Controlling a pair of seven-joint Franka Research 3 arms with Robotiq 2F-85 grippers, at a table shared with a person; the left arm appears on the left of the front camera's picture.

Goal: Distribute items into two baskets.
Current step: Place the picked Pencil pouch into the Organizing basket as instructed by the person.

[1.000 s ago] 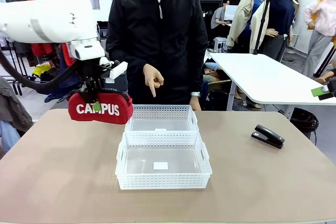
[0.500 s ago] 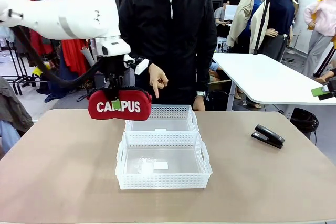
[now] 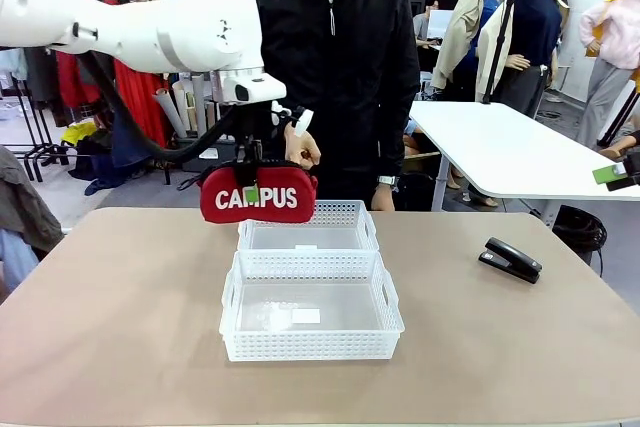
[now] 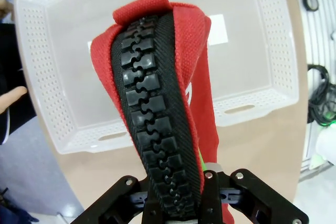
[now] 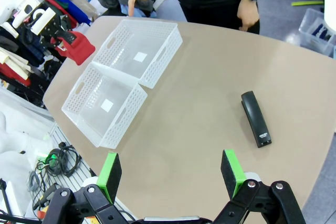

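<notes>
Red pouch (image 3: 275,199): clamped in left end effector (image 3: 252,185), aloft above left end of basket (image 3: 340,215) nearer counter's (image 3: 120,327) far edge. Black stapler (image 3: 510,259): near counter's right edge. Right end effector (image 5: 170,169): wide, empty.

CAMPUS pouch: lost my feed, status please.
Left gripper shut on CAMPUS pouch, airborne over far basket left end. Right gripper open, empty. Person's hand just behind pouch.

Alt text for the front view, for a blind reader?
The left arm's pincer holds a red CAMPUS pouch in the air near the left end of the far basket, which stands against the near basket, both white and empty. A person in a black jacket stands across the table; a black stapler lies at picture right.
</notes>
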